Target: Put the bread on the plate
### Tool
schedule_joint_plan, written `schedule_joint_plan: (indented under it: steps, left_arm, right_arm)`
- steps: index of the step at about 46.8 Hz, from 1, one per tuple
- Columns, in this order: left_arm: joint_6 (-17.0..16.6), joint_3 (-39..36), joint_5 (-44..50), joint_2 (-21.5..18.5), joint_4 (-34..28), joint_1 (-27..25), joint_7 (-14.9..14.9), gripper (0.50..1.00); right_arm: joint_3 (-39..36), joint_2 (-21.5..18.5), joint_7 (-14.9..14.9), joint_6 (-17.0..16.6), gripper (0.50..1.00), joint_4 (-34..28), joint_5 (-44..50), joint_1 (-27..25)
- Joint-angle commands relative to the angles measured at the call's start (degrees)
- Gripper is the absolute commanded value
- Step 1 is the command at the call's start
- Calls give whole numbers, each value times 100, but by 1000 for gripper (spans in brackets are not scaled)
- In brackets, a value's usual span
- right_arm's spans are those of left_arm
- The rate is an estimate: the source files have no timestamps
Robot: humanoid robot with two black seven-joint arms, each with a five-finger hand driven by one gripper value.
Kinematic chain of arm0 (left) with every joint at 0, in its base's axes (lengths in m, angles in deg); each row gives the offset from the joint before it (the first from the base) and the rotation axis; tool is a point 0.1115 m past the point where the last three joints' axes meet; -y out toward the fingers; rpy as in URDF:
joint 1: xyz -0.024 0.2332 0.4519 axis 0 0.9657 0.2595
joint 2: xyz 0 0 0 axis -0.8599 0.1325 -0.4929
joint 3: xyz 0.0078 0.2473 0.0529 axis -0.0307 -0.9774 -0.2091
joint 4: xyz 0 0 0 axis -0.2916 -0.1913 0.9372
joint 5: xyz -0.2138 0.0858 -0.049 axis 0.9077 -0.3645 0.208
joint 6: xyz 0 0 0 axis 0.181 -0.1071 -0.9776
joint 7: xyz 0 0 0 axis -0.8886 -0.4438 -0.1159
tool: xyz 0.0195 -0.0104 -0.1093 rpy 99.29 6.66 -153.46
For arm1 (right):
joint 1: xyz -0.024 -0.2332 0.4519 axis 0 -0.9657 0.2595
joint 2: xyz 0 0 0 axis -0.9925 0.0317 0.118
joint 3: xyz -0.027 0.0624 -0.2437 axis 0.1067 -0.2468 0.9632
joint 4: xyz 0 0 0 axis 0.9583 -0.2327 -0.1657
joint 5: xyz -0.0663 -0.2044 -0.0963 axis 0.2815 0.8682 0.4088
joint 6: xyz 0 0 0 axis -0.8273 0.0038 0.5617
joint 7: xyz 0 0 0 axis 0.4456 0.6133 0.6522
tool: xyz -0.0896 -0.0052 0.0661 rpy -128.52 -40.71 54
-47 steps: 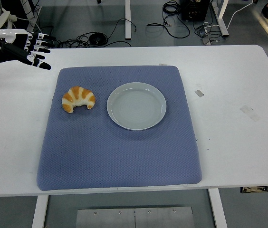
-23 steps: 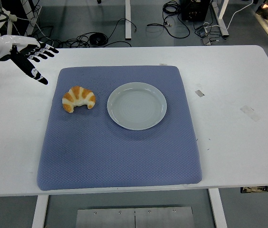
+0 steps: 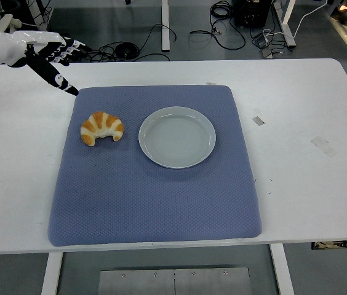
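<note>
So nearest the camera there's just the blue mat (image 3: 155, 196) on the white table (image 3: 303, 184), nothing on its front half. Further back, the croissant (image 3: 102, 127) is sitting on the mat's left side, curved ends pointing down toward us, and the plate (image 3: 177, 136) is just beside it on the right, apart from it, with nothing on it. So the bread's not been touched yet.

Far left corner is where stuff is happening: the left hand (image 3: 50, 55) has swung up and to the right over the last second, from out over the bare table to right by the mat's back left corner. Fingers are spread apart, holding nothing, thumb pointing down at the mat. Looks to me like it's lining up to come down on the croissant, but it's well short of it for now
</note>
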Motion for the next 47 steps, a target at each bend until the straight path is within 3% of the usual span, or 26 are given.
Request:
schedule_joint_plan:
  steps: [1,9,15,18,28,36,40,47]
  left_arm:
    - [-24,31,41,16,-2,20,-3,990]
    - [-155,-12,-2,51,-11,151,6,990]
    - [-1332,-451,-143,376,-46,371,-3,989]
    - [-1570,-706,-143,508,-99,363,-12,989]
    - [-1562,-733,-73,526,-134,327,-152,990]
    - [-1457,-742,172,499,-152,336,-636,990]
    - [-1281,-794,656,473,-143,327,-654,990]
    - [-1289,-1216,648,482,-143,345,-557,989]
  right_arm:
    - [0,0,0,1,1000,0,-8,-4]
    - [0,0,0,1,1000,0,0,-4]
    - [0,0,0,1,1000,0,-8,-4]
    - [0,0,0,1,1000,0,0,-4]
    - [0,0,0,1,1000,0,0,5]
    - [0,0,0,1,1000,0,0,-4]
    - [0,0,0,1,1000,0,0,-4]
    - [0,0,0,1,1000,0,0,-4]
